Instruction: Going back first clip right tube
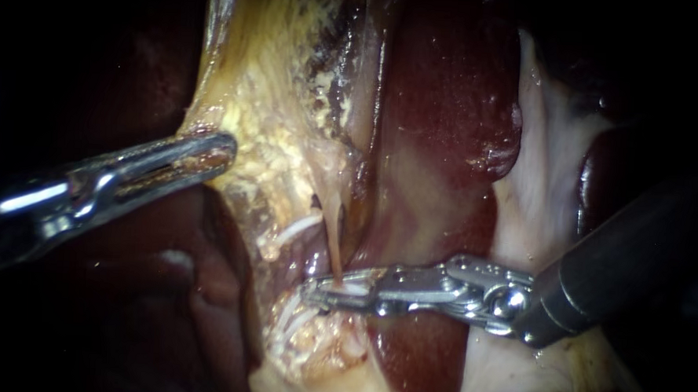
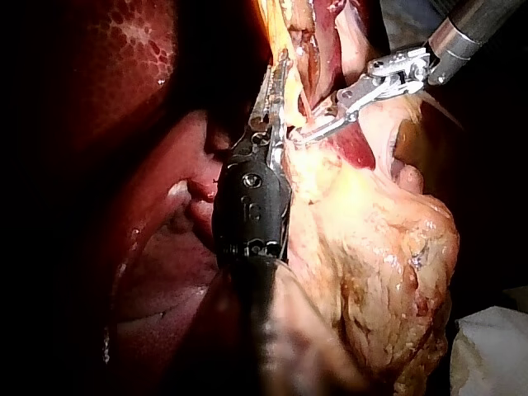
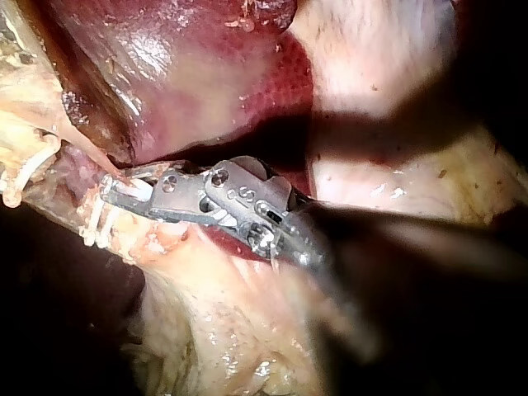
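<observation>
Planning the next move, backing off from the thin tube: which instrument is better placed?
The right instrument: its tip lies at the thin tube, so it probably only needs to draw back. The left instrument is aside, shut on yellowish tissue.

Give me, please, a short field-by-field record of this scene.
left instrument: jaws shut on the yellow tissue
right instrument: tip reaches the thin tube
thin tube: runs down from the yellow tissue to the right instrument's tip
white strips: possibly clips, beside the thin tube
liver: dark red, beside the yellow tissue
</observation>
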You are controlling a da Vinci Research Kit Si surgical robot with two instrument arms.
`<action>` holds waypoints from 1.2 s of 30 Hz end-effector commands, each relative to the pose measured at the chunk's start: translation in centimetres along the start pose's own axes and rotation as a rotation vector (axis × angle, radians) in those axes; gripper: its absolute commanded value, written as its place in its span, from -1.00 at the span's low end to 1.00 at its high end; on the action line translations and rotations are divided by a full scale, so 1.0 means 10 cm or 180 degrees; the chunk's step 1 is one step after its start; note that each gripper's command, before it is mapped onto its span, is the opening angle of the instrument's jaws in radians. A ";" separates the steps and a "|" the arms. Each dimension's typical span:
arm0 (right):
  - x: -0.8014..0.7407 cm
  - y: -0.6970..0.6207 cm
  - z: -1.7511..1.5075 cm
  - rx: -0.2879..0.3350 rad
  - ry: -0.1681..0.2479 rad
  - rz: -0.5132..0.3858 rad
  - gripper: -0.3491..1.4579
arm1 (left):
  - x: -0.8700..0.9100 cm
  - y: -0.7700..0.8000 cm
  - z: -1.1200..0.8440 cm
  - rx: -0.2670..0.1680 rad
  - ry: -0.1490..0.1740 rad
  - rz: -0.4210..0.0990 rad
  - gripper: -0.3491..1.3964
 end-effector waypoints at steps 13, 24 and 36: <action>-0.001 0.000 -0.004 0.0024 0.0048 -0.0394 0.03 | 0.000 0.000 0.000 0.0000 -0.0002 -0.0002 -1.00; 0.006 -0.004 -0.048 0.0128 0.0125 -0.1401 0.05 | 0.000 0.000 -0.001 0.0001 -0.0002 -0.0002 -1.00; 0.060 -0.025 -0.123 -0.0011 0.0327 -0.1941 0.05 | 0.000 0.000 -0.002 0.0001 -0.0001 -0.0002 -1.00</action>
